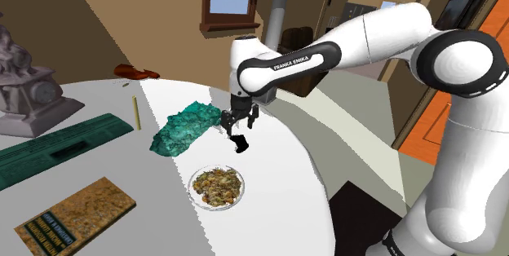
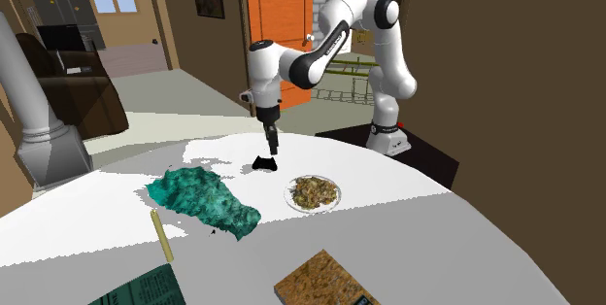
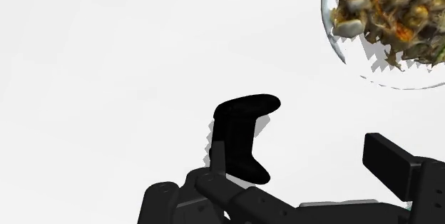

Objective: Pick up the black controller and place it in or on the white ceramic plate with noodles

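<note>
Lying on the round white table [image 1: 277, 165], in from the edge on the stand's side, the black controller [image 3: 242, 135] is a smooth, bent shape. The wrist view shows its shadow close against it and the gripper [image 3: 298, 155] just above, fingers spread wide and not clasping it. Near the controller stands the white plate [image 1: 193, 189] with a rough heap of brownish noodles. The shoulder view adds a crumpled teal cloth [image 1: 186, 128], a thin yellowish stick [image 1: 136, 112], a long green box [image 1: 57, 144], a flat book [image 1: 75, 214] and a grey statue [image 1: 24, 83] toward the farther edges.
</note>
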Robot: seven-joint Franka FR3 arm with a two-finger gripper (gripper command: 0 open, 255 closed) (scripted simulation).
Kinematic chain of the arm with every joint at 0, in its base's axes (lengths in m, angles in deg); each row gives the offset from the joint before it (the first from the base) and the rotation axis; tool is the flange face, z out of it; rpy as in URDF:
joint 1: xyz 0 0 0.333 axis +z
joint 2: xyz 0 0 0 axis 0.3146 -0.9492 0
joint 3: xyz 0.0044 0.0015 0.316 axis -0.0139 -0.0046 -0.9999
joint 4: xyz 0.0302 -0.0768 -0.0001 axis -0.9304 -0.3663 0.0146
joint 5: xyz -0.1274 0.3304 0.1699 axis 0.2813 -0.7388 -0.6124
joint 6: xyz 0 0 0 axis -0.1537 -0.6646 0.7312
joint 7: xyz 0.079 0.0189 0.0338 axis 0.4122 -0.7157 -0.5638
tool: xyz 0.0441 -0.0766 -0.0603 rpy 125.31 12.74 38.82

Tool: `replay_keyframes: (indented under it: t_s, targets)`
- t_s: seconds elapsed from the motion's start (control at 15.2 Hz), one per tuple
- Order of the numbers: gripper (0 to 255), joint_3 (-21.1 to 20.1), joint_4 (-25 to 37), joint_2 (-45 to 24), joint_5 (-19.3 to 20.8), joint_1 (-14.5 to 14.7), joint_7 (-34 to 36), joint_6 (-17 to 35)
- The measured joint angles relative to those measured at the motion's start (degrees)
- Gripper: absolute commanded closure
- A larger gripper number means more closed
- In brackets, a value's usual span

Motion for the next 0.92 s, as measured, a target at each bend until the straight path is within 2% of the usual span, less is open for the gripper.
replay_keyframes:
  t_s: [0.26,0.66,0.92]
  targets:
    - [0,0.7,4.9,-6.3,2.2,1.3,1.9,1.0]
    - [0,1.2,3.7,-8.7,3.1,1.5,2.6,4.5]
    - [0,1.3,3.5,-9.0,3.3,1.5,2.6,4.9]
